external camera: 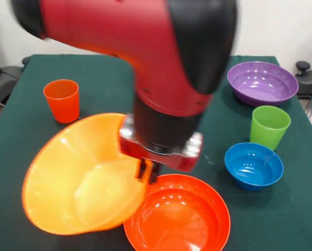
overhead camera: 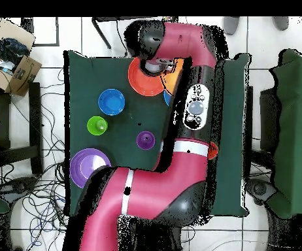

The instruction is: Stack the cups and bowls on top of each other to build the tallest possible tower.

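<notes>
Gripping the tilted large yellow-orange plastic bowl by its rim, gripper sits just above the orange-red bowl. Only overhead shows 1 purple cup, beside the arm.

Front view. A tilted bowl at lower left is held in the air by the gripper, beside a level bowl to its right. A cup stands behind the tilted bowl. At right, from back to front: bowl, cup, bowl.
</notes>
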